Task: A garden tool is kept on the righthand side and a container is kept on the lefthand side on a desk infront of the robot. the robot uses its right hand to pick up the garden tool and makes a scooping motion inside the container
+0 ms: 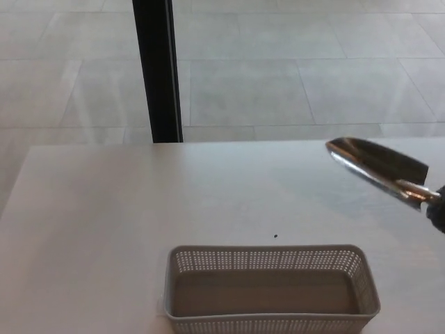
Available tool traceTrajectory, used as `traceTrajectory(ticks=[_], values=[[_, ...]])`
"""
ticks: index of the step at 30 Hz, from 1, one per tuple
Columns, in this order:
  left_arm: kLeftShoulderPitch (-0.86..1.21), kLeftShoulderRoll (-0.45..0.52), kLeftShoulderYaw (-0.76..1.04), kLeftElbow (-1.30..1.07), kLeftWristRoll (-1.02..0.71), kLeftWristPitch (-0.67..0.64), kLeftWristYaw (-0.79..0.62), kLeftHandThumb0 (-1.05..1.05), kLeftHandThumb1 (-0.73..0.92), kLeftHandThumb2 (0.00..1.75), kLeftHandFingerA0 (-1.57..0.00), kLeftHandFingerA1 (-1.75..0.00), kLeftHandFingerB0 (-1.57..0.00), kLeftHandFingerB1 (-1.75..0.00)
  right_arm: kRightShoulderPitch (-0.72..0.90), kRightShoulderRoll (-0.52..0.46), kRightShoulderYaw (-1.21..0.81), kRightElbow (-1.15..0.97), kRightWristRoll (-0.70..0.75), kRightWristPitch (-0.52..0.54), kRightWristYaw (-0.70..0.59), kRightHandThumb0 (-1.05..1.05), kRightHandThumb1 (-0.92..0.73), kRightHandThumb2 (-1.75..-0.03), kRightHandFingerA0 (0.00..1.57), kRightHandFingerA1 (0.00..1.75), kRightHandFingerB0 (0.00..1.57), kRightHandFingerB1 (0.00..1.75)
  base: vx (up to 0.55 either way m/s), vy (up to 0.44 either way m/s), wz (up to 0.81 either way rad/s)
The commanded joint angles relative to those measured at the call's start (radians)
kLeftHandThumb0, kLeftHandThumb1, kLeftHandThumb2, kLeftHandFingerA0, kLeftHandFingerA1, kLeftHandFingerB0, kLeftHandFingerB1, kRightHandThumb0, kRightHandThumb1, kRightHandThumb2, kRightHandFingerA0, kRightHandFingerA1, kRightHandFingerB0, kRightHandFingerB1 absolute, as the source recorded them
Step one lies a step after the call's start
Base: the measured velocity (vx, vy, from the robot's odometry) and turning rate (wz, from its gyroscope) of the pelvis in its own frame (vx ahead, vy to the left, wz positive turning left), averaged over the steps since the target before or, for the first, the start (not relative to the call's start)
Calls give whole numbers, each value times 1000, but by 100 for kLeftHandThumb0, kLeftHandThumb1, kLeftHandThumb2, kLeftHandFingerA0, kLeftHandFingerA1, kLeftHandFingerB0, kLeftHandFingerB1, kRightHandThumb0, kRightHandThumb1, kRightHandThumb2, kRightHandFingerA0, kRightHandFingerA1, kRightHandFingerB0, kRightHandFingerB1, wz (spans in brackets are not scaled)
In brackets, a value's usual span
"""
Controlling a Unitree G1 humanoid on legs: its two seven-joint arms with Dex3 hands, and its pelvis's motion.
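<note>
Trowel [376, 165] aloft beyond basket [271, 289]

Right hand [439, 211]: only a small dark portion shows at the right edge of the head view, cut off by the frame. Finger position cannot be determined from the visible part. No wrist or forearm is visible behind it. Left arm and left hand: not in view.
</note>
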Motion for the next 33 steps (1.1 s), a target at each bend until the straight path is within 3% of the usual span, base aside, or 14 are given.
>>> traceTrajectory(ticks=[1, 2, 4, 5, 11, 15, 23, 24, 26, 27, 28, 29, 30, 33], values=[[0, 31, 0, 0, 0, 9, -5, -46, 65, 59, -65, -71, -59, -49, -3, -24, -113, -40, 132, -80, 49, -21, -47, -115, 92, 175, 75, 158, 0, 0, 0], [1, 33, 3, -2, -3, 8, -7, -45, 65, 59, -66, -69, -60, -49, -2, -35, -127, -49, 138, -97, 57, -29, -48, -114, 120, 139, 97, 126, 0, 0, 0], [0, 34, 2, 0, -2, 11, -10, -45, 65, 59, -65, -68, -61, -49, -1, -40, -151, -60, 144, -120, 69, -29, -47, -115, 121, 140, 98, 127, 0, 0, 0], [-1, 33, 2, 1, -1, 9, -8, -45, 65, 59, -65, -69, -61, -50, 2, -45, -162, -74, 152, -120, 89, -21, -48, -121, 93, 175, 76, 158, 0, 0, 0], [0, 37, -1, -7, -1, 4, -13, -46, 66, 60, -69, -81, -61, -53, 26, -169, -118, -152, 69, -225, 171, -18, -50, -108, 86, 175, 75, 156, 0, 0, 0], [-13, 38, 2, 9, 0, 14, -7, -43, 64, 59, -63, -63, -59, -48, 42, -283, -61, -201, -14, -310, 196, -14, -52, -99, 94, 164, 75, 136, 0, 0, 0], [-18, 53, -10, -7, 10, 9, -4, -46, 68, 60, -63, -68, -57, -49, 14, -384, -8, -208, -49, -376, 235, -15, -49, -94, 88, 171, 76, 150, 0, 0, 0], [-18, 52, -9, -13, 6, 9, -4, -46, 68, 60, -62, -69, -59, -50, 11, -395, -4, -219, -51, -370, 253, -15, -54, -96, 107, 166, 74, 140, 0, 0, 0], [-24, 50, 6, -3, -9, 18, -10, -47, 66, 59, -63, -70, -60, -51, -2, -407, 11, -230, -64, -363, 280, -16, -54, -82, 87, 175, 71, 154, 0, 0, 0], [-24, 51, 6, -2, -7, 16, -13, -47, 65, 60, -62, -65, -59, -49, -11, -410, 19, -230, -55, -371, 301, -15, -58, -82, 109, 169, 72, 141, 0, 0, 0], [-23, 52, 7, 0, -7, 16, -13, -47, 67, 60, -59, -63, -56, -48, -18, -416, 29, -234, -54, -376, 323, -18, -58, -74, 86, 175, 70, 156, 0, 0, 0], [-21, 54, 4, -2, -4, 8, -19, -47, 67, 60, -60, -64, -57, -49, -24, -423, 39, -242, -67, -376, 337, -13, -57, -77, 103, 175, 67, 148, 0, 0, 0], [-21, 54, 3, -4, -4, 10, -20, -47, 67, 60, -60, -63, -57, -49, -32, -426, 47, -247, -82, -377, 340, -19, -59, -75, 86, 175, 70, 155, 0, 0, 0], [-26, 53, 1, -3, -1, 15, -16, -47, 66, 60, -61, -64, -56, -48, -48, -442, 70, -302, -107, -344, 407, -24, -67, -71, 86, 174, 73, 140, 0, 0, 0]])
